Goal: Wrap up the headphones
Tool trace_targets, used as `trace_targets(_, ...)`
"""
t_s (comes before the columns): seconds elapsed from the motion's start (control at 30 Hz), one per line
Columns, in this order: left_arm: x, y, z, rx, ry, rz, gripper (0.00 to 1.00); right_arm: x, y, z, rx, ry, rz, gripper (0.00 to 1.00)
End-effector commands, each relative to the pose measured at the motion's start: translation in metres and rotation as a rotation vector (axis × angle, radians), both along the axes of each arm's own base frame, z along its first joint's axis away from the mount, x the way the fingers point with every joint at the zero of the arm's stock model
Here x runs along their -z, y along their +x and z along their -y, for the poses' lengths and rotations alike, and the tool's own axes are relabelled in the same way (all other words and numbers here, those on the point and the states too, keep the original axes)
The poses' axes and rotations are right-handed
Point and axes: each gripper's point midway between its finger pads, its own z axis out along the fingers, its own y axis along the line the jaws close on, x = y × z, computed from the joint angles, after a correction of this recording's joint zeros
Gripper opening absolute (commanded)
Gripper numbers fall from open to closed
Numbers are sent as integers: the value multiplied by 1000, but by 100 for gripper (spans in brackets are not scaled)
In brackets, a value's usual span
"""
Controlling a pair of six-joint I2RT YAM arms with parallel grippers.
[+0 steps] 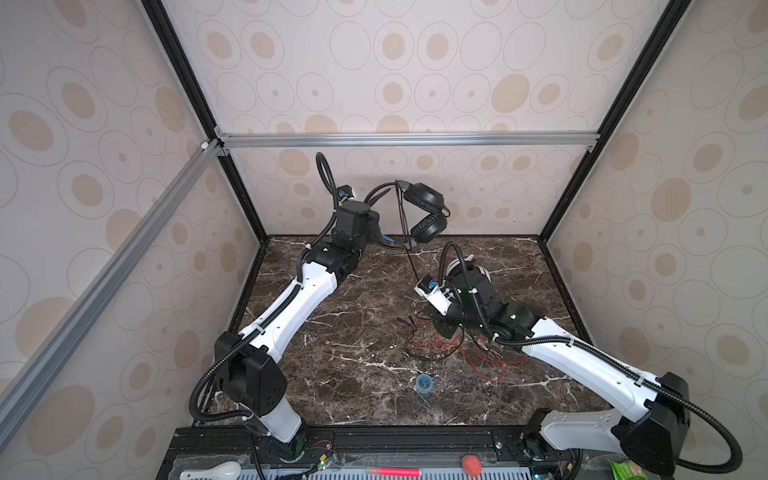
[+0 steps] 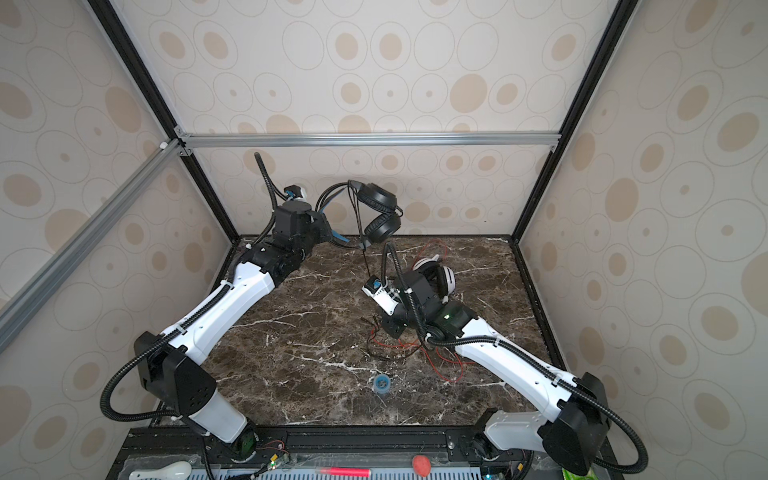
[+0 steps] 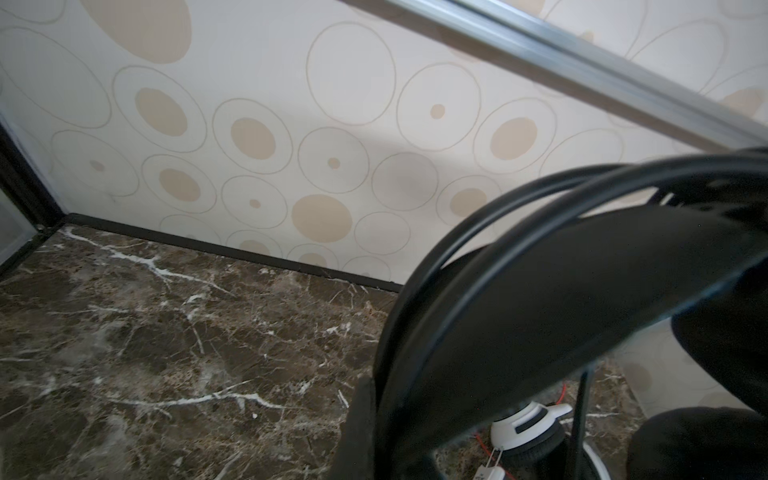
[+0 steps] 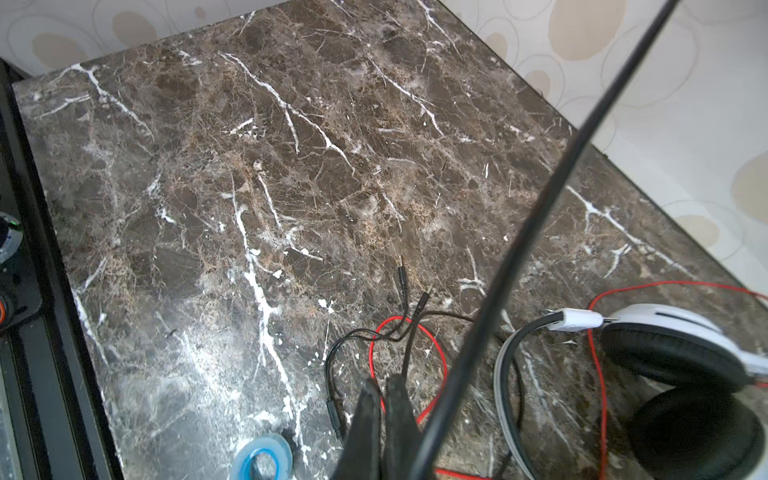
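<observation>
Near me, my right gripper is pinched shut low over the brown marble table. The thin black cord runs tight just beside its fingers; I cannot tell if it is pinched. The white headphones with soft black pads lie beside it, their red cord in loose loops. The black cord slants up and away to the black headphones, high by the back wall. My left gripper is clamped on their curved band.
</observation>
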Motion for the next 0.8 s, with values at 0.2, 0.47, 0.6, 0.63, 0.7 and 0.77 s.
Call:
trace_targets(0.2,2,-11,3,15,254,3,0,-44,-3,12,-117,-203,96,0)
trace_targets(0.47,15,-45,12,172,539,-89,0,-68,18,21,-75,-287,220,0)
trace_targets(0.6,16,-60,17,278,581,-107,0,-80,34,22,-29,-317,297,0)
trace_targets(0.63,18,-65,22,321,591,-110,0,-85,39,23,-10,-330,327,0)
trace_targets(0.7,22,-72,24,362,613,-125,0,-96,48,25,26,-340,376,0)
trace_targets(0.77,27,-78,21,374,650,-151,0,-106,54,27,48,-349,416,0)
